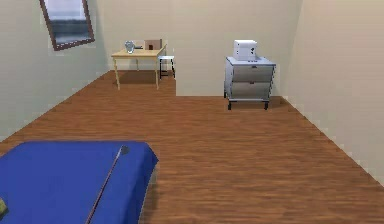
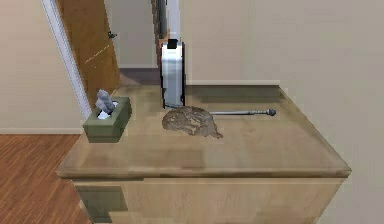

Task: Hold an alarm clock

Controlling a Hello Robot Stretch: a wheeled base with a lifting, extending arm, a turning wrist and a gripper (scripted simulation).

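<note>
Clock: prob. the alarm clock [image 1: 130,45], a small round pale thing on the far desk [image 1: 140,55], left half, just beside a brown box [image 1: 153,45].
Bearing: well ahead across the room, toward forward view's left.
Arm side: dresser top [image 2: 200,150] w/ tissue box [image 2: 107,118] near left edge, crumpled cloth [image 2: 193,122] mid-top.
Grip: gripper's state can't be told.
Next: prob. drive to desk, turn arm side to it.

Tissue box [image 2: 107,118], brown lump [image 2: 192,122], rod [image 2: 245,113] crowd dresser [image 2: 200,160] back

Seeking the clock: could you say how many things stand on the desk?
2: a round pale thing, and a brown box right of it; others may be hidden.
</note>
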